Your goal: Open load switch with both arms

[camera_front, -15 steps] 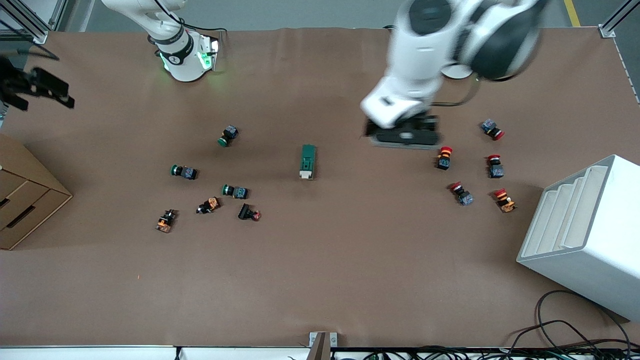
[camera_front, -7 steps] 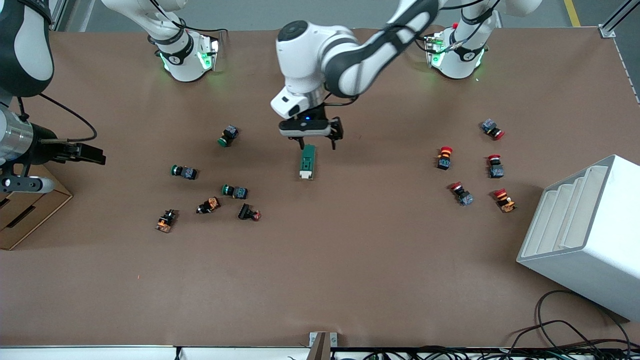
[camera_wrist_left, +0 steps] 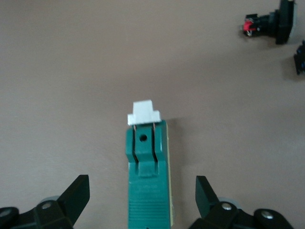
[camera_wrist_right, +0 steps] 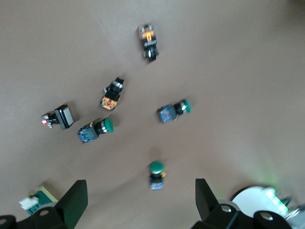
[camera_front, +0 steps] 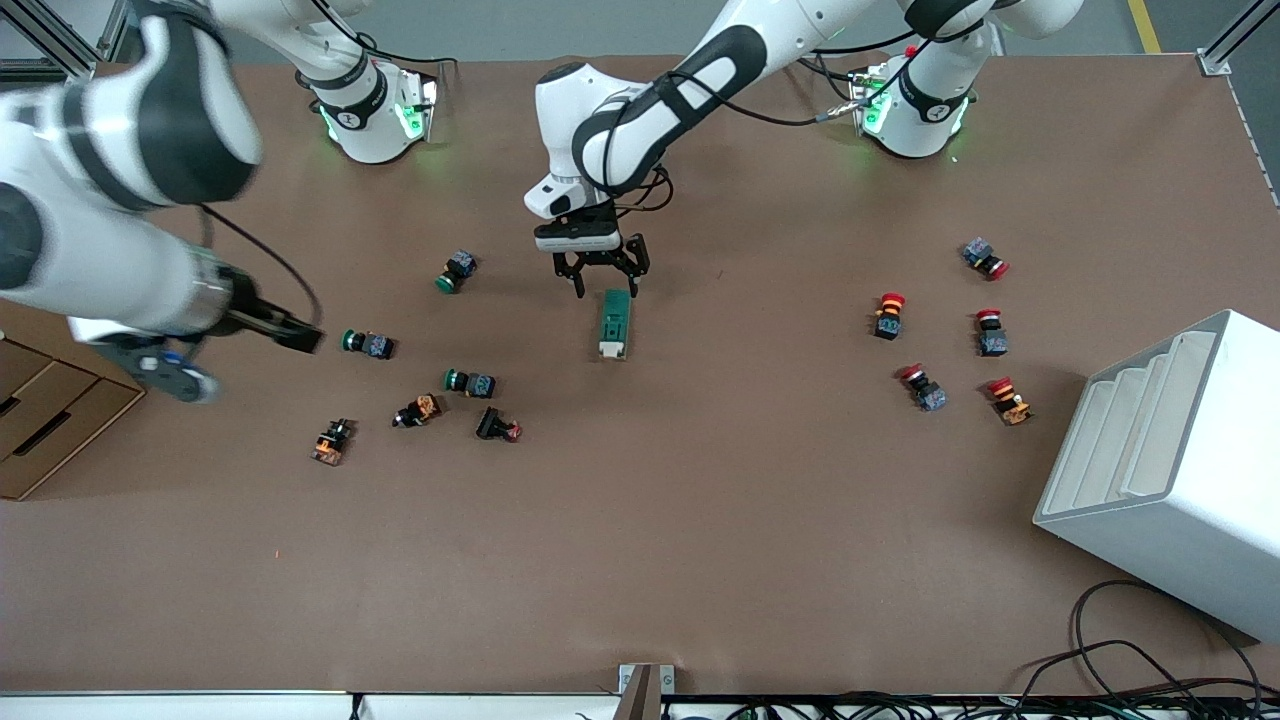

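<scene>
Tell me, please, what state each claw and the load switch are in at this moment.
Load switch: flat on the table, ungripped, white lever end toward the front camera.
Left claw: open, over the switch's green end, straddling it without contact.
Right claw: open, holding nothing, high above the green-capped push buttons.

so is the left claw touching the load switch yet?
Apart. The left wrist view shows the left claw open, bare table between each finger and the load switch.

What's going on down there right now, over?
Left gripper open over the load switch's green end. Right gripper open, over the green push buttons. Switch untouched, nothing blocking it.
</scene>
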Robot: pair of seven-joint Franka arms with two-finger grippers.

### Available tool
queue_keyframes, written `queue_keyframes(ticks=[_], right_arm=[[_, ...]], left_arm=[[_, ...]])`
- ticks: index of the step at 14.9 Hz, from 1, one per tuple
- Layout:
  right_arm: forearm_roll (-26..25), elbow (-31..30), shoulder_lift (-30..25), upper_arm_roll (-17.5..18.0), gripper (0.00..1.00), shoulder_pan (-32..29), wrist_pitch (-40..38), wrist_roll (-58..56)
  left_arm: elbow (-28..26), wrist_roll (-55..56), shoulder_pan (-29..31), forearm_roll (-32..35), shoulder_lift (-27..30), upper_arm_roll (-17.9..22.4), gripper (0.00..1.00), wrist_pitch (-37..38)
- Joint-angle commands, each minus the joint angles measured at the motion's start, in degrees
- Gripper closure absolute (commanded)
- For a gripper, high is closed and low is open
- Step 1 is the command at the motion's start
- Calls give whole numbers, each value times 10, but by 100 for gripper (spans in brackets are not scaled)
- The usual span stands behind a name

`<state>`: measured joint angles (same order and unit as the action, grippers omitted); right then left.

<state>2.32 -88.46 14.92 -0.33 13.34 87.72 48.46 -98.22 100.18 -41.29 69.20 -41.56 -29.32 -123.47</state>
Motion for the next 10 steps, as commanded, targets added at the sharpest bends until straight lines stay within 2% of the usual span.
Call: queue_keyframes(ticks=[1,5,7,10], right_arm=[[39,30,59,-4,0,19,2,127],[44,140,180,-4,0,84,2,321],[47,185,223,-3,0,103,2,386],[84,220,280,0,0,135,34,502]], left_arm=[[-70,85,-4,98,16,2,2,-16],[-103,283,-24,211,14,1,1,-15],[-111,297,-25,241,11,3,1,-13],[-137,321,-15,325,11,8,2,-11]])
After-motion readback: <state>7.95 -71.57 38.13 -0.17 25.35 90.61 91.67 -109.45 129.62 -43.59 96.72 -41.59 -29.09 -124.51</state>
